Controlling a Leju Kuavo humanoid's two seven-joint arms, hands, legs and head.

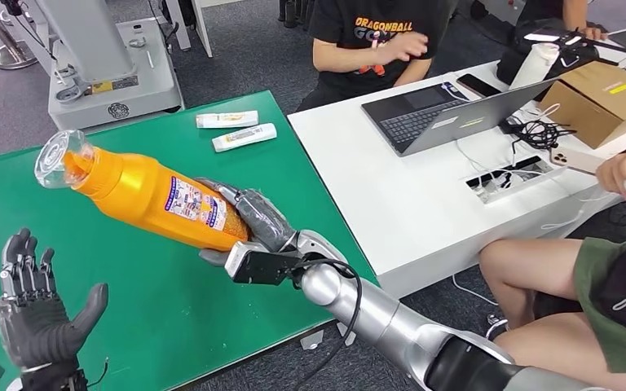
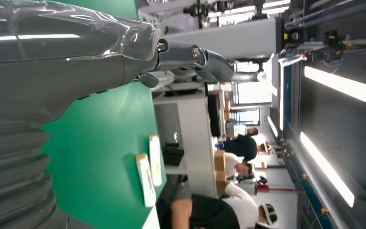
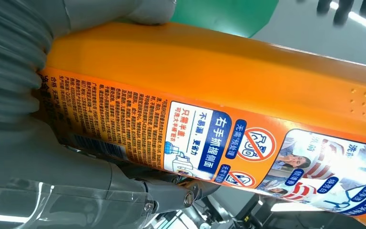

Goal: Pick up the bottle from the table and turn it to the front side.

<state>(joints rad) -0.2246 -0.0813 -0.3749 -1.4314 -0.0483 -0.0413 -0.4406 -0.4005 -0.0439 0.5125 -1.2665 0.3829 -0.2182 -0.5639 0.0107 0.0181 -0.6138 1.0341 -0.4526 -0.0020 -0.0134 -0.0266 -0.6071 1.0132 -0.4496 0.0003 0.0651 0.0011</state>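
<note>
My right hand (image 1: 254,221) grips the base of an orange bottle (image 1: 151,194) and holds it above the green table (image 1: 187,309), lying nearly level with its clear cap (image 1: 55,157) pointing left. Its printed label (image 1: 197,204) faces up toward me. In the right wrist view the orange bottle (image 3: 228,67) shows its label (image 3: 209,138) of text and pictures, with my right hand (image 3: 57,157) wrapped around its base. My left hand (image 1: 34,314) is raised at the lower left, palm up with fingers spread, below the cap and holding nothing. The left hand (image 2: 76,57) also appears in the left wrist view.
Two small white tubes (image 1: 236,129) lie at the far right of the green table. A white desk (image 1: 424,204) with a laptop (image 1: 448,110), cables and cardboard boxes (image 1: 599,98) stands to the right. People sit behind and beside it. A grey machine base (image 1: 106,73) stands beyond the table.
</note>
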